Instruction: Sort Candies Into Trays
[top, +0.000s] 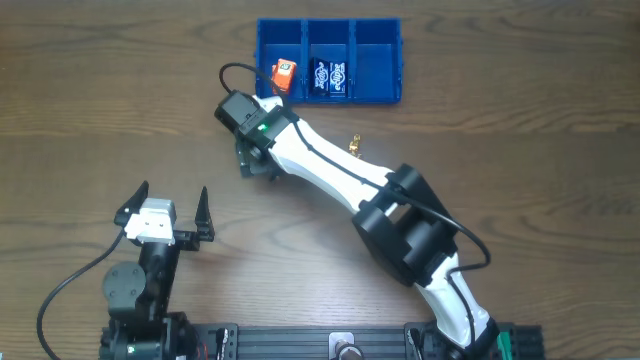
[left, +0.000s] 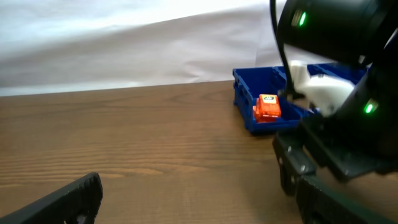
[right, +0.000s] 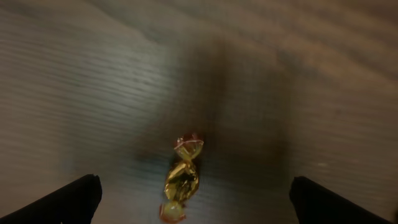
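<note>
A blue tray (top: 380, 62) with three compartments stands at the far middle of the table. An orange candy (top: 284, 74) leans in its left compartment, and two dark blue candies lie in the middle one. My right gripper (top: 255, 155) has come across to the left, just in front of the tray. In the right wrist view it is open (right: 199, 208), low over the table, with a gold-wrapped candy (right: 182, 180) lying between its fingers. My left gripper (top: 170, 212) stands open near its base, holding nothing. From the left wrist, the orange candy (left: 267, 107) sits at the tray's (left: 244, 93) near corner.
Another small gold candy (top: 354, 146) lies on the table beside the right arm's forearm. The right arm (top: 400, 220) crosses the middle diagonally. The tray's right compartment (top: 377, 70) holds nothing. Bare wood spreads left and right.
</note>
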